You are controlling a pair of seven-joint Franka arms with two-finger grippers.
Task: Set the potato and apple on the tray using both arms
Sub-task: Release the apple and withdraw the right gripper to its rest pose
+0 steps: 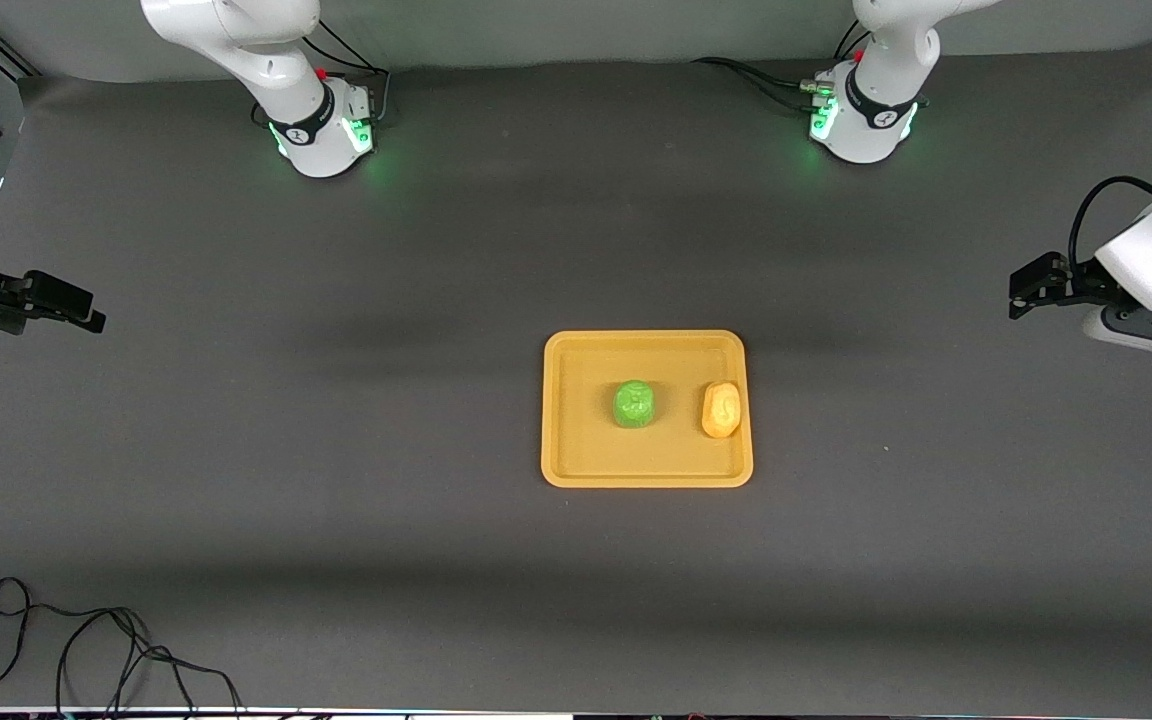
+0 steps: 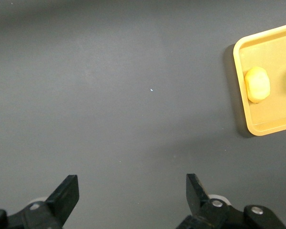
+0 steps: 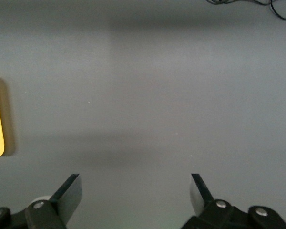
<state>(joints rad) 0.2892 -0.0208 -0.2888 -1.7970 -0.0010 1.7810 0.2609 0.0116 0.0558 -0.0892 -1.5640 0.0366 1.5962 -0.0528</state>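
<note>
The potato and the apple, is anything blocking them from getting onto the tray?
No. The potato and the apple already sit on the tray, apart from each other. Both grippers, left and right, hang open and empty over bare table at each end.

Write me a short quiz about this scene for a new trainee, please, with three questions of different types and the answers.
1. True or false: the apple and the potato both lie on the tray.
2. Which fruit lies toward the left arm's end of the table? A) apple B) potato
3. Fill in: the left gripper and the right gripper are both ____ and hold nothing.

Key:
1. true
2. B
3. open
</note>
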